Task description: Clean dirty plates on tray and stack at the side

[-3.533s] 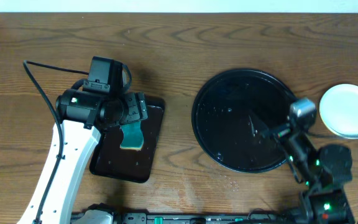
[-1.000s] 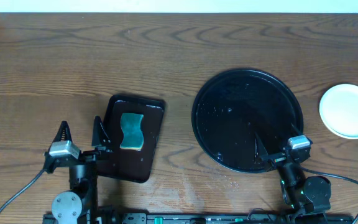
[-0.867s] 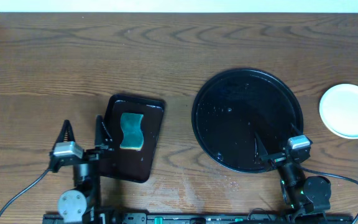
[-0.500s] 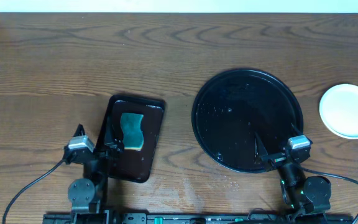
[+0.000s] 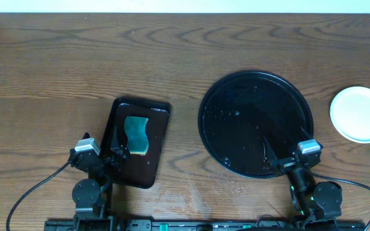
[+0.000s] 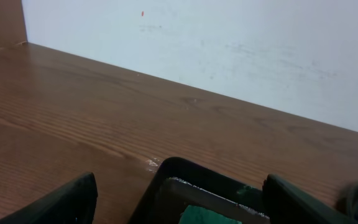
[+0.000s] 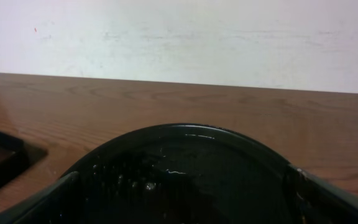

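Just right of the round black tray [image 5: 249, 83] lies a white plate [image 5: 360, 113], while the right gripper [image 5: 282, 146] sits spread at that tray's near rim and the left gripper [image 5: 101, 144], also spread, sits well left of it by a green sponge [image 5: 135, 135].

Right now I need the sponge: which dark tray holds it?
The smaller rectangular tray, left of the round tray; the green sponge lies in it.

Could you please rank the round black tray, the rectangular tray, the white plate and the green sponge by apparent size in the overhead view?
Largest to smallest:
1. round black tray
2. rectangular tray
3. white plate
4. green sponge
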